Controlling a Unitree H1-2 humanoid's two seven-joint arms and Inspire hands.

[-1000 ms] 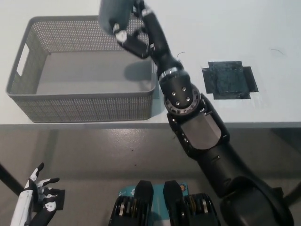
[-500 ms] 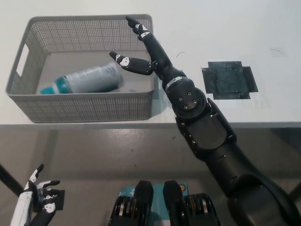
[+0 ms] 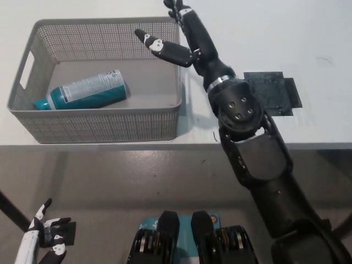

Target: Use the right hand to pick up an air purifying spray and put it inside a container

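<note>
The air purifying spray, a teal can with a grey-white label, lies on its side inside the grey mesh basket, its cap toward the left wall. My black right hand is open above the basket's far right corner, fingers spread and holding nothing, well apart from the can. My white left hand rests low at the picture's bottom left, below the table, fingers apart and empty.
The basket stands on a white table near its front edge. A black square patch lies on the table to the right of my right arm. Grey floor shows below the table edge.
The spray left my right hand and dropped into the basket, then rolled a little left. My right hand opened and has drawn back to the right and up. The left hand sank slightly.
</note>
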